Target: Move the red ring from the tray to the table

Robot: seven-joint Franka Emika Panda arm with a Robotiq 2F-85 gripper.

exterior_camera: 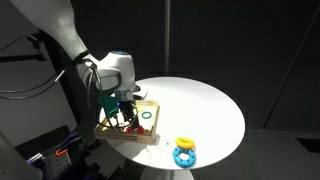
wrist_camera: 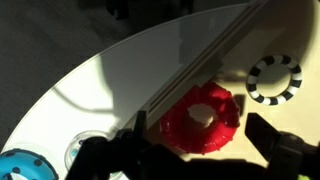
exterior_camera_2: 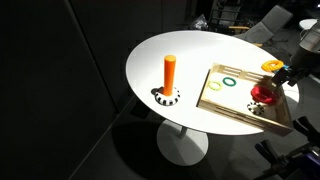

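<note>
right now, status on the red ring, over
Gripper over tray, jaws astride red ring, grip unclear. Ring not yet on table. Green ring nearby, apart.

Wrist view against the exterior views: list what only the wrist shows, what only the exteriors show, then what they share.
Only the wrist view: the dark fingers spread on either side of the red ring, and the ring's bumpy surface up close.

Only the exterior views: the orange cylinder standing upright on the table, the thin green ring in the tray, and the robot arm.

Shared: the red ring lying in the tray near its rim, the white table, and the blue ring out on the table.
</note>
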